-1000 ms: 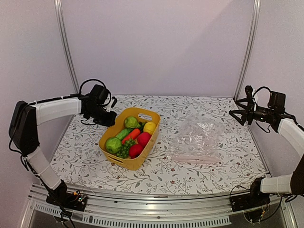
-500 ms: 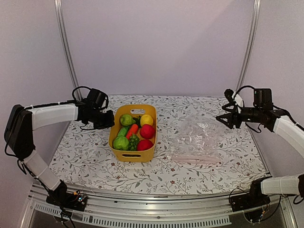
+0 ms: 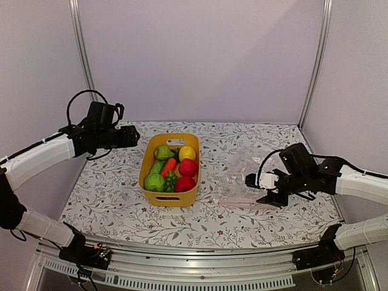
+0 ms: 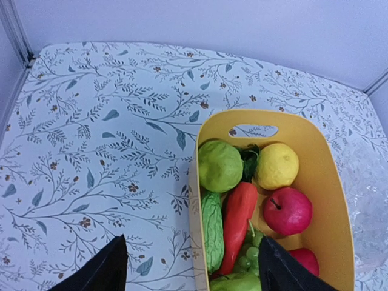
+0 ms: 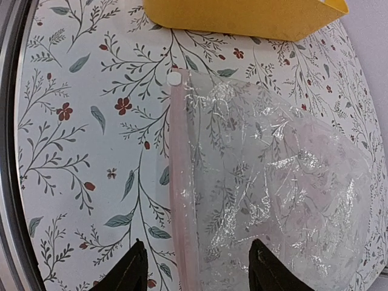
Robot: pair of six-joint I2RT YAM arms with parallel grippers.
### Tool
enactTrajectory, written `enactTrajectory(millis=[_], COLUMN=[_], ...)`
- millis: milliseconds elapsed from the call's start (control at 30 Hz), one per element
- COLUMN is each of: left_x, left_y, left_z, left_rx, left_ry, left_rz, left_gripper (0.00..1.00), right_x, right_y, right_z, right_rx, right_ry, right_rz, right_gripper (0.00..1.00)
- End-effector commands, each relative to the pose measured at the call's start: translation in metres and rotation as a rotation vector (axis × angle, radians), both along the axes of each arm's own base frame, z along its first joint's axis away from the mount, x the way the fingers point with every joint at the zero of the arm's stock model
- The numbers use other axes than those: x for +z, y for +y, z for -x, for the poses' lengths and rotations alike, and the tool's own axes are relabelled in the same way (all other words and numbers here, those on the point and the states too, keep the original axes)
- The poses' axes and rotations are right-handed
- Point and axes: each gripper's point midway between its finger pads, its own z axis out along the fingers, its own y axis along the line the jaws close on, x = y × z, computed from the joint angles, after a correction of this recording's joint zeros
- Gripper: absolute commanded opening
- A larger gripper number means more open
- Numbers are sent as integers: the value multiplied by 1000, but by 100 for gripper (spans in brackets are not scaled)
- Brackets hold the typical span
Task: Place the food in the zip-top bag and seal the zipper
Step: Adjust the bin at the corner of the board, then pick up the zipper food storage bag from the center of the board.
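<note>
The food point(image 3: 171, 170) lies in a yellow tub point(image 3: 145, 176): a round green fruit point(image 4: 219, 165), a lemon point(image 4: 276, 165), a red apple point(image 4: 287, 210), an orange-red piece point(image 4: 239, 218), a ridged green piece point(image 4: 212, 233) and green grapes. My left gripper point(image 3: 137, 137) point(image 4: 191, 276) hovers open and empty over the table just left of the tub. The clear zip-top bag point(image 3: 253, 170) point(image 5: 279, 182) lies flat to the right of the tub. Its pink zipper point(image 3: 245, 203) point(image 5: 182, 200) faces the near edge. Low over that strip, my right gripper point(image 3: 259, 190) point(image 5: 197, 273) is open, holding nothing.
The floral tabletop point(image 3: 109, 188) is ringed by pale walls and two metal posts point(image 3: 82, 60). The tub's near corner point(image 5: 242, 15) sits close beside the bag's mouth. A small white round tab point(image 5: 174, 78) marks the zipper's end nearest the tub.
The left gripper let go of the tub, opened and drew back up and left; the tub now stands square. The right arm swung down from the far right to over the bag's zipper.
</note>
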Motion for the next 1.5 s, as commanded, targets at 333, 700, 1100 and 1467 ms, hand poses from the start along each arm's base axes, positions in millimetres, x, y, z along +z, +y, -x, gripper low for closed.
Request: enactTrajectory(millis=[333, 700, 1100, 1467], left_x=[9, 13, 21, 60], left_y=[54, 59, 48, -37], left_z=[-1, -4, -2, 18], left_rx=[81, 90, 64, -143], left_ry=[-207, -215, -253, -395], left_rz=[-313, -292, -201, 42], left_gripper=[73, 73, 71, 69], right_x=[-49, -76, -17, 68], right_y=[2, 16, 9, -63], right_z=[-7, -16, -72, -149], right_rx=[-30, -43, -241, -549], right_ry=[-166, -227, -351, -308], right_rz=[272, 357, 231, -73], right_gripper=[59, 48, 2, 0])
